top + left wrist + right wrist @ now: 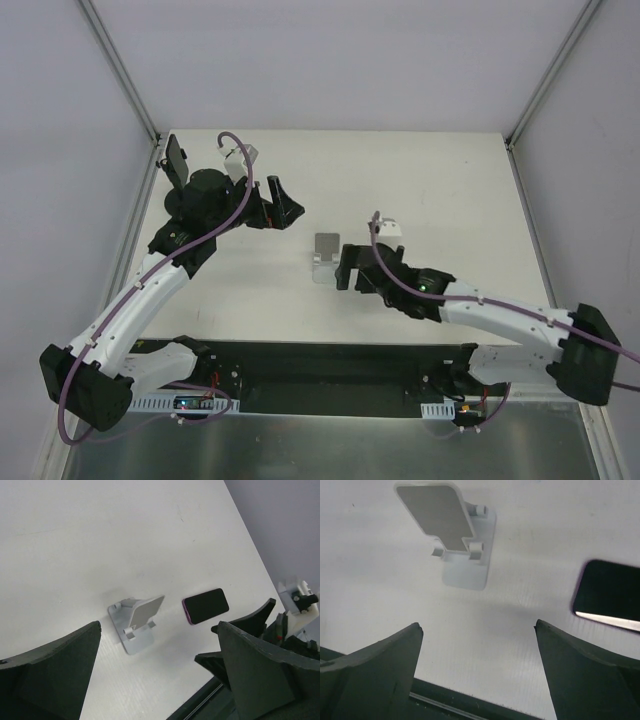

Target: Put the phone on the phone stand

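No writing, brand or number can be read anywhere. The phone (pixel 610 592), ahead and to the right of the jaws of the right gripper (pixel 479 625), shows a dark blank screen. The phone stand (pixel 455 530) ahead of them is plain grey.

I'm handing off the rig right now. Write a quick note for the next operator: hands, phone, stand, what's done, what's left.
Left hand: open, empty, over the far left of the table.
Right hand: open, empty, just right of the phone stand.
Phone: lying flat on the table to the right of the stand, dark face up, not touching it.
Stand: upright, nothing on it.
Done: nothing placed yet.
Left: grasp the phone, probably with the right hand, and set it on the stand.
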Controlling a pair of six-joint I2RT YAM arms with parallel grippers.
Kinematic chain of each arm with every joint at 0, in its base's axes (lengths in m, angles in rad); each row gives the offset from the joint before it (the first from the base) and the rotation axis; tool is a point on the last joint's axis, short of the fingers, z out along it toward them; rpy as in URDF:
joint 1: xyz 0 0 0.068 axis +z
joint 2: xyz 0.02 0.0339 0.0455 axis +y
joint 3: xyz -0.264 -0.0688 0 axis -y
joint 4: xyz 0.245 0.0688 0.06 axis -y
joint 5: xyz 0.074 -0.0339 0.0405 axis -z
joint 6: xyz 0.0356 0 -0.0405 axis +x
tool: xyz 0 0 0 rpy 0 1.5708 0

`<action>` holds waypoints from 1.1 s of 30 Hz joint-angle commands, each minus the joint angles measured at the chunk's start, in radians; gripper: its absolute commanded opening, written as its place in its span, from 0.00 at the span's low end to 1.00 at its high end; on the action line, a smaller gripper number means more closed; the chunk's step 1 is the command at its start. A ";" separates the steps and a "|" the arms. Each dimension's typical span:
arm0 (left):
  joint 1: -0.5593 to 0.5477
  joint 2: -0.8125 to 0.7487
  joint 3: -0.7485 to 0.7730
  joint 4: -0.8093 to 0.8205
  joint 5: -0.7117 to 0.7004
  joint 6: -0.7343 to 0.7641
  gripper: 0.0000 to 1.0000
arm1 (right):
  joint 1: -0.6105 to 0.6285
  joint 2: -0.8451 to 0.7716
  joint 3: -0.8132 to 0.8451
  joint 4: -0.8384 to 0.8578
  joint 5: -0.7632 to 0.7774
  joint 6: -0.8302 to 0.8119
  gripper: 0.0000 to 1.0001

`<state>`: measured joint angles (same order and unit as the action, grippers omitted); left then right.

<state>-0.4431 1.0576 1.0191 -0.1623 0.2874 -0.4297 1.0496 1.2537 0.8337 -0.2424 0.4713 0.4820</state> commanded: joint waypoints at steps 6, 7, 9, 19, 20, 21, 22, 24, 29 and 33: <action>0.011 -0.038 0.024 0.029 0.076 0.026 0.99 | -0.003 -0.542 -0.371 -0.230 0.090 0.463 0.97; 0.011 -0.041 0.024 0.029 0.073 0.029 0.99 | -0.005 -0.624 -0.398 -0.238 0.099 0.493 0.97; 0.012 -0.050 0.021 0.029 0.061 0.039 0.99 | -0.005 -0.690 -0.424 -0.300 0.139 0.544 0.97; 0.011 -0.024 0.027 0.024 0.079 0.048 0.99 | -0.095 -0.676 -0.361 -0.462 0.153 0.530 0.97; 0.011 -0.013 0.030 0.024 0.085 0.045 0.99 | -0.152 -0.651 -0.338 -0.477 0.083 0.521 0.97; 0.011 -0.005 0.032 0.023 0.088 0.043 0.99 | -0.183 -0.628 -0.331 -0.479 0.041 0.500 0.97; 0.012 0.001 0.036 0.014 0.099 0.040 0.99 | -0.210 -0.585 -0.326 -0.479 0.009 0.500 0.97; 0.012 0.016 0.047 0.010 0.117 0.034 0.99 | -0.285 -0.551 -0.317 -0.486 -0.054 0.504 0.97; 0.011 0.013 0.036 0.009 0.079 0.049 0.99 | -0.384 -0.508 -0.344 -0.489 -0.135 0.592 0.97; 0.011 0.021 0.038 0.004 0.073 0.055 0.99 | -0.431 -0.497 -0.393 -0.492 -0.142 0.690 0.96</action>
<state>-0.4431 1.0801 1.0264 -0.1730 0.3611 -0.3996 0.6598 0.7467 0.4747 -0.6971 0.3786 1.0592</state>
